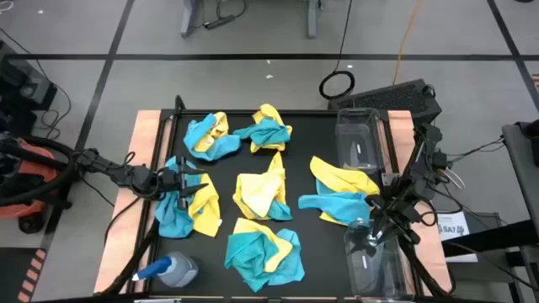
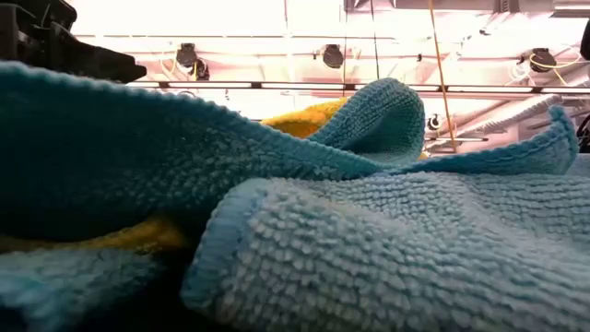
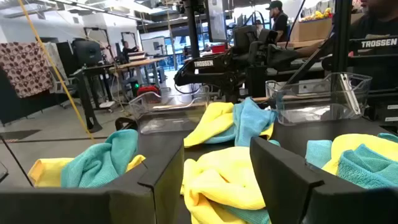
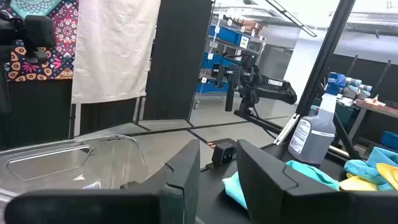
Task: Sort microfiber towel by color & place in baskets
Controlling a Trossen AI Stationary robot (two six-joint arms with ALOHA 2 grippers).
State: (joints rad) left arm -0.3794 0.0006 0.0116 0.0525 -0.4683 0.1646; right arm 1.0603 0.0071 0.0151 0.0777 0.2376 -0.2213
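Fingers of left end effector [image 3: 214, 180] apart over towels [image 3: 217, 180], empty.

Grey floor [image 1: 253, 34] with dark seams; patterned cloth [image 3: 25, 65] hangs beyond.

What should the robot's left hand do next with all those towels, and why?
Probably lower the left gripper and close its open fingers on the yellow towel right in front of them. Nothing is held yet, both clear baskets look empty, and yellow and blue towels lie mixed in piles. The right gripper waits by the near basket.
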